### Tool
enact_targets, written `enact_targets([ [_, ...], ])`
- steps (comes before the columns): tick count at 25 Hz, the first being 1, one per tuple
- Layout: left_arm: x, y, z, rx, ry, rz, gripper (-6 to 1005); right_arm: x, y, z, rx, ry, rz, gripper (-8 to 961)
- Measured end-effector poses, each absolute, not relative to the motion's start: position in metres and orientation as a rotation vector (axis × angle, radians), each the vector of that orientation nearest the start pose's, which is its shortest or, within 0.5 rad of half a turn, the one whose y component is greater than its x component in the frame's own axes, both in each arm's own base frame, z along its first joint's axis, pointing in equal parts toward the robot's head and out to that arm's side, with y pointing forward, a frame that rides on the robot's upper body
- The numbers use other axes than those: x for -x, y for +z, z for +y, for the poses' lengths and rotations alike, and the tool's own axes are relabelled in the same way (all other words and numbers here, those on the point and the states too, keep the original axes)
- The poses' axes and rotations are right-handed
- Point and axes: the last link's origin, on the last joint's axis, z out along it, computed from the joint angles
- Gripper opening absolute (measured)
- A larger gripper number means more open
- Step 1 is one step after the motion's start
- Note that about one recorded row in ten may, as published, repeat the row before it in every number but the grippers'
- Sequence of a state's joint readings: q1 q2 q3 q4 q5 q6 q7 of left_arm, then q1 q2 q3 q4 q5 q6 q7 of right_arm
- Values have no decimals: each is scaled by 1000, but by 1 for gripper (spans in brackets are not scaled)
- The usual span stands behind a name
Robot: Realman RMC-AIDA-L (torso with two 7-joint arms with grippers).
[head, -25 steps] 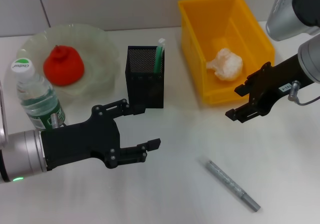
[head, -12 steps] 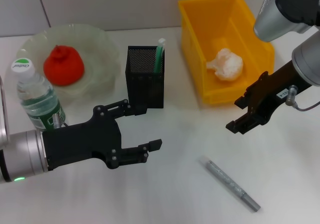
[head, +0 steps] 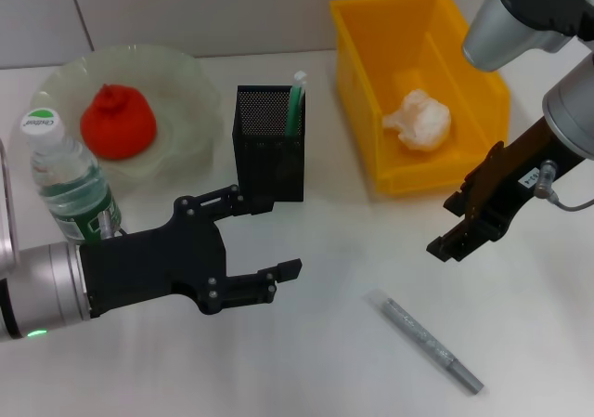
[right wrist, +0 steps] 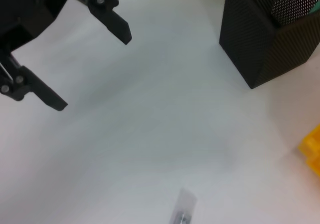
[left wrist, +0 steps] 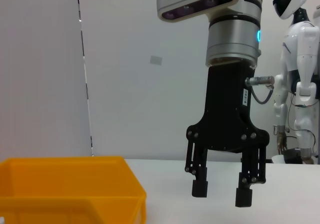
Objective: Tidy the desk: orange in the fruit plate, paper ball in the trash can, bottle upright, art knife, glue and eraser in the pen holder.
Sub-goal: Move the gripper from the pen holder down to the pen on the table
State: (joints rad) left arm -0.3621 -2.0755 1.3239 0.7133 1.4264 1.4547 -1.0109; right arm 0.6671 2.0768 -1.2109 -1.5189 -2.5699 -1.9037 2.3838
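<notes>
Right gripper (head: 457, 232), jaws spread wide and empty, hangs above the desk just off the yellow bin (head: 469, 143), and I'd say it wants to drop square across the silver art knife (head: 432, 342) lying nearer, while the open left gripper (head: 264, 241) idles.

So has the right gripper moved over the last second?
Yes. The right gripper, open, has moved level away from the yellow bin front wall toward the art knife on the desk.
</notes>
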Motion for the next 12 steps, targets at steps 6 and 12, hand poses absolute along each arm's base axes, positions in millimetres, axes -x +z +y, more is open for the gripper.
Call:
enact_targets([
  [6, 226, -45, 292, 2775, -885, -80, 784, -151, 47, 337, 2726, -620, 806, 652],
  [12, 226, -44, 292, 2774, -889, -80, 784, -155, 47, 336, 2701, -624, 857, 651],
])
